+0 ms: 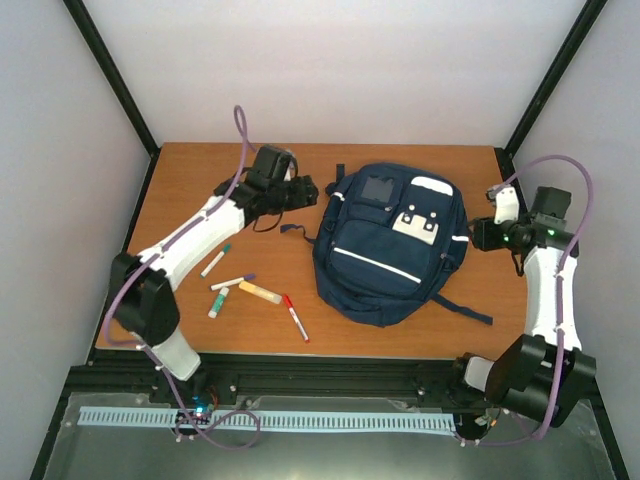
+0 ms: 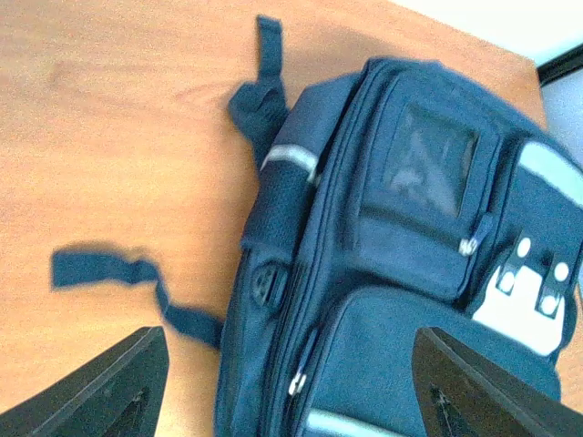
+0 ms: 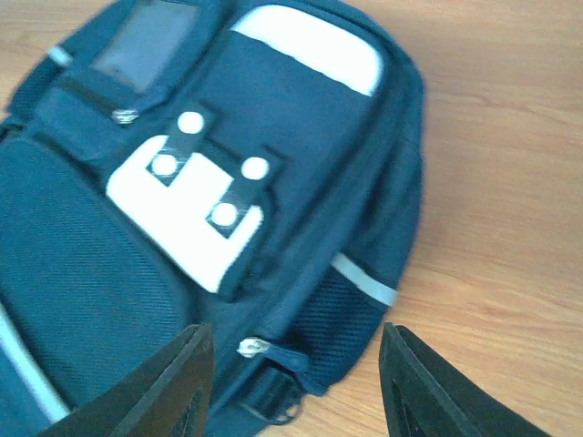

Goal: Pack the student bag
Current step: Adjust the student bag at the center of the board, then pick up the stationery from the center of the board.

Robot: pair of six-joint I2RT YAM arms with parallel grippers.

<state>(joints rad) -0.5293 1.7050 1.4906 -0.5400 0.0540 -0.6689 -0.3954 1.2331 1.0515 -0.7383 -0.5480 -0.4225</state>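
At desk (image 1: 200, 180) centre-right the student bag (image 1: 388, 245) lies flat, long axis 1 to 7 o'clock. Left hand (image 1: 305, 192) flanks it at 10 o'clock, right hand (image 1: 480, 233) at 3 o'clock. Both have fingers apart, empty, about equally near.

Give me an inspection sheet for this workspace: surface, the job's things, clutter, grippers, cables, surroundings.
Surface: wooden table, no spills seen.
Job's things: student bag lies front up, right of centre, pockets apparently zipped, straps trailing on the wood.
Clutter: red-capped pen, yellow tube, teal-capped marker, purple-capped marker and green-capped marker lie loose left of the bag.
Grippers: left gripper open over the bag's top left; right gripper open at its right side; neither holds anything.
Cables: left purple cable and right purple cable loop clear of the bag.
Surroundings: white walls, black frame posts, slotted rail.
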